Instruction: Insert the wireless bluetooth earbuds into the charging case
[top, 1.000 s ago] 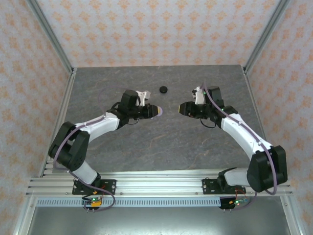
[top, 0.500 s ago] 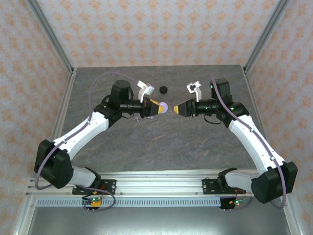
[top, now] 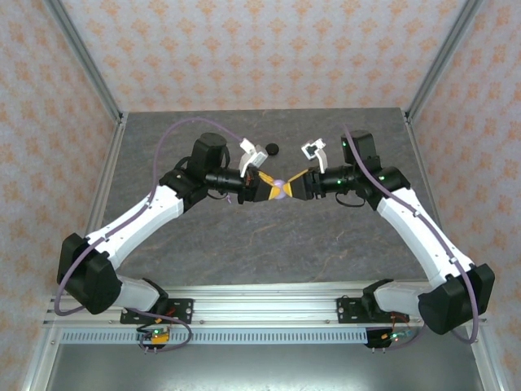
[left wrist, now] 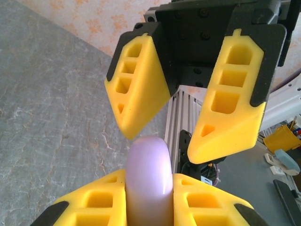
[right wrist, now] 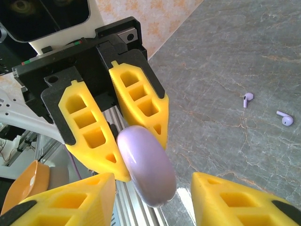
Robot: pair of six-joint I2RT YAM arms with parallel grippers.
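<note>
My left gripper (top: 275, 190) is shut on the lilac charging case (top: 280, 190), a closed round case held edge-on above the table's middle. In the left wrist view the case (left wrist: 149, 179) stands clamped between my yellow fingers (left wrist: 94, 207). My right gripper (top: 293, 188) faces it, open. In the right wrist view the case's (right wrist: 146, 169) free end sits in the gap between the right fingers (right wrist: 235, 202) with room on both sides. Two lilac earbuds (right wrist: 247, 99) (right wrist: 285, 118) lie apart on the grey table.
A black round case (top: 272, 147) lies on the table behind the two grippers, partly behind the left wrist's white bracket. The grey stone-patterned table (top: 269, 244) is walled by patterned panels on three sides, with the aluminium rail (top: 260, 305) at the near edge.
Both arms have lifted and swung toward each other, so the gripper tips now meet over the table's middle. The right jaws have opened wider around the case's end. The left grip is unchanged.
</note>
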